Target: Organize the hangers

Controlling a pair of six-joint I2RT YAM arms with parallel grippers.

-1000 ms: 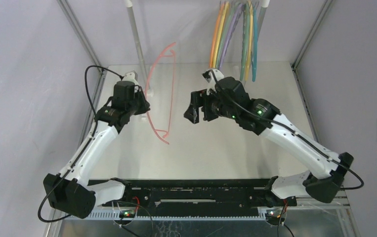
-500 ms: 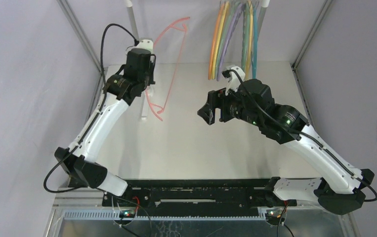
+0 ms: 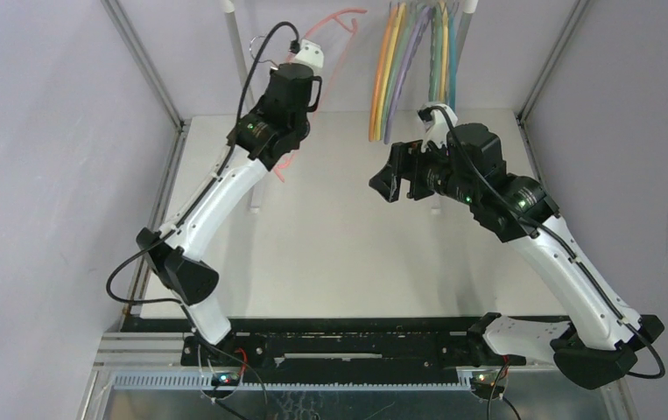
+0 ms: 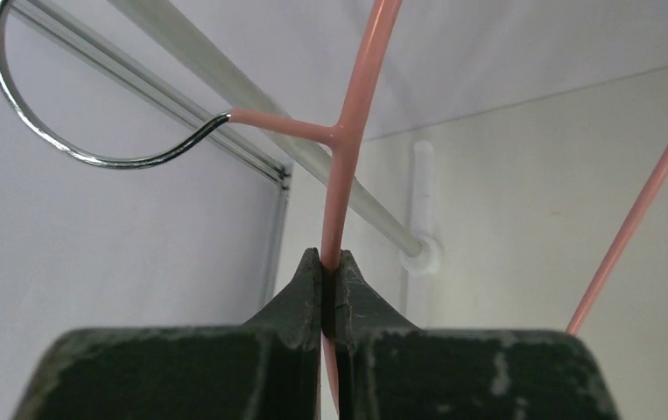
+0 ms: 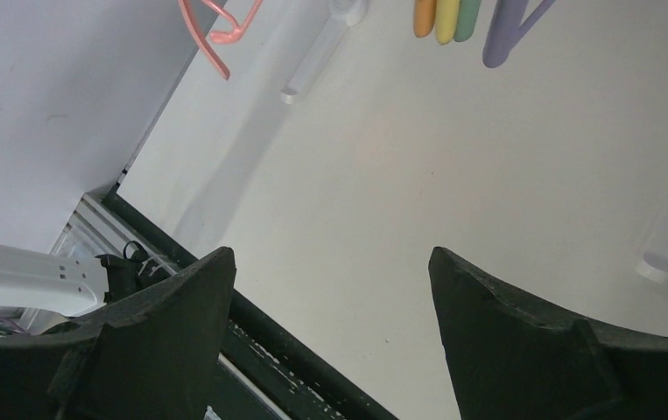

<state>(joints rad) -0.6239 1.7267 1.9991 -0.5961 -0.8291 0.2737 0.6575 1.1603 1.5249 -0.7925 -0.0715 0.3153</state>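
My left gripper (image 4: 332, 258) is shut on the thin bar of a pink hanger (image 4: 352, 105), just below where its metal hook (image 4: 41, 131) branches off. In the top view that gripper (image 3: 305, 77) is raised high at the back, and the pink hanger (image 3: 345, 19) reaches toward the top edge. The hook curls beside the metal rail (image 4: 225, 79); I cannot tell whether they touch. Several hangers (image 3: 409, 61) in orange, yellow, green, lilac and teal hang in a bunch at the back right. My right gripper (image 3: 389, 179) (image 5: 330, 262) is open and holds nothing, below that bunch.
The rail frame's white feet (image 5: 312, 61) stand on the pale table (image 3: 339, 245), with an upright post (image 3: 235, 39) at the back left. Metal frame bars (image 3: 142, 61) and purple walls close in the sides. A black strip (image 3: 356, 337) runs along the near edge.
My left arm has lifted the pink hanger up and toward the back. The right arm has drawn back to the right, still open.
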